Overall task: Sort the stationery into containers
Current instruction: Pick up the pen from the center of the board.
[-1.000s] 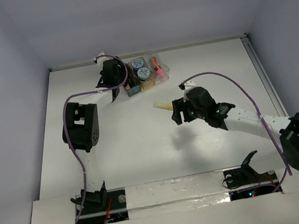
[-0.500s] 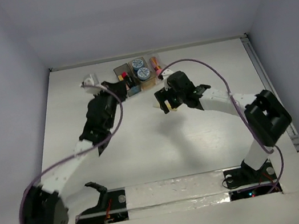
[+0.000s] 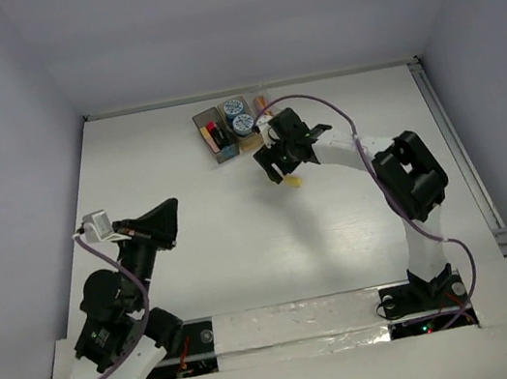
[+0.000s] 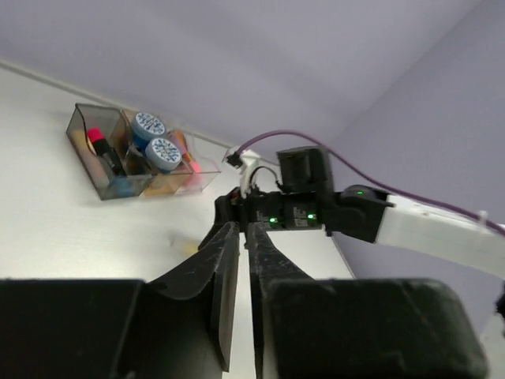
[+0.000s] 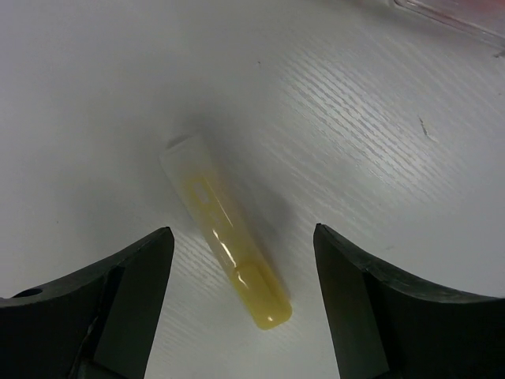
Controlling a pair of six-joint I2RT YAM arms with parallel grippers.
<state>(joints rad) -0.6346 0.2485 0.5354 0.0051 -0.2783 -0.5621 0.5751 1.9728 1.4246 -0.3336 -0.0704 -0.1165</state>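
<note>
A pale yellow highlighter (image 5: pixel 225 237) lies flat on the white table, apart from the containers (image 3: pixel 205 119). My right gripper (image 5: pixel 243 231) hangs open just above it, one finger on each side and neither touching; from above, this gripper (image 3: pixel 280 160) is just in front of the bins and the highlighter (image 3: pixel 294 181) shows below it. The dark grey bin (image 4: pixel 81 126) holds a red-pink highlighter (image 4: pixel 101 146). Two round blue-white tubs (image 4: pixel 148 125) sit in the amber bin. A pink stick (image 3: pixel 261 105) shows in the clear bin. My left gripper (image 3: pixel 169 211) is shut on nothing, far back at the near left.
The right arm's purple cable (image 3: pixel 334 116) loops over the table to the right of the bins. A metal rail (image 3: pixel 450 135) runs along the table's right edge. Grey walls close in the back and both sides. The right arm (image 4: pixel 347 217) fills the middle of the left wrist view.
My left arm has pulled back from the bins to the near left and its jaws have shut. My right gripper moved toward the bins, and the yellow highlighter now lies on the table.
</note>
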